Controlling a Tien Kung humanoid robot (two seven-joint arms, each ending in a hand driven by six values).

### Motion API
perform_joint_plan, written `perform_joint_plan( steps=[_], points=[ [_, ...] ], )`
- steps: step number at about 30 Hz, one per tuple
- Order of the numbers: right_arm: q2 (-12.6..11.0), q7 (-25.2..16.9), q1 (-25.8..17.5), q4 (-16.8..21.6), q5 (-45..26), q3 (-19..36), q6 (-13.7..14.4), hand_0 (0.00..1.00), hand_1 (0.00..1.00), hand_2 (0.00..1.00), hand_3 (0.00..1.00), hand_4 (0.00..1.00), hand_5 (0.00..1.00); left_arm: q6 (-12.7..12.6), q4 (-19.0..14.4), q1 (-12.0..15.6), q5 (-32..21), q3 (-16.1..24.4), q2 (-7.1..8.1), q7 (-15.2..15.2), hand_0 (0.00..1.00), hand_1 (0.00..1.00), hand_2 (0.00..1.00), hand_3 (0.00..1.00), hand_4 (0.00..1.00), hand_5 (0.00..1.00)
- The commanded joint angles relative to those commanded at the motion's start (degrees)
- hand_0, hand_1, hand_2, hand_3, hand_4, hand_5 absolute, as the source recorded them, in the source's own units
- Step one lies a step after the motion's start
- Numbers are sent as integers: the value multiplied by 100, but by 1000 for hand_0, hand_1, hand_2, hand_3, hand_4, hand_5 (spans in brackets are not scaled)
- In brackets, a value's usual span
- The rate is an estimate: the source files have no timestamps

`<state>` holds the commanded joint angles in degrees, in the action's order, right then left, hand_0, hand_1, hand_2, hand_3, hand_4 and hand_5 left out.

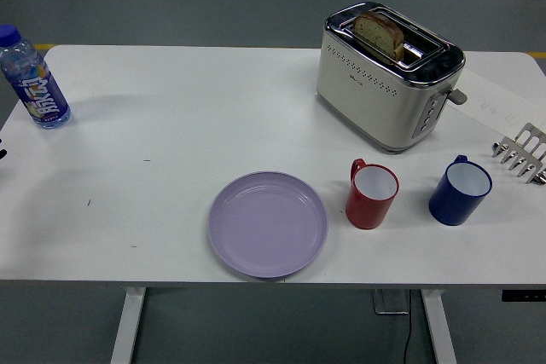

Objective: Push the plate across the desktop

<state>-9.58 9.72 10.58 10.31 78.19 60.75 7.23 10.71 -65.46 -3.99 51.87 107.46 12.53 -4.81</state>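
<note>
a lilac plate (268, 224) is seen empty and flat near the table's (171, 125) front edge, a red mug (372, 195) just beside it at 3 o'clock. only a dark sliver of the left hand (2, 153) shows at the picture's 9 o'clock edge, well apart from the plate; whether it is apart or together cannot be told.

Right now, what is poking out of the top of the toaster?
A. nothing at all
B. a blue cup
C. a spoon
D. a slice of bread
D: a brown slice of bread stands up in one slot of the toaster.
</note>
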Motion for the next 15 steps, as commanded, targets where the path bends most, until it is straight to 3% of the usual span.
perform_joint_plan(
  steps=[15],
  points=[
    [8, -32, 25, 0, -151, -45, 22, 638, 617, 665, 603, 192, 99, -24, 7, -104, -29, -64, 3, -6, 754, 793, 784, 780, 630, 998]
  ],
)
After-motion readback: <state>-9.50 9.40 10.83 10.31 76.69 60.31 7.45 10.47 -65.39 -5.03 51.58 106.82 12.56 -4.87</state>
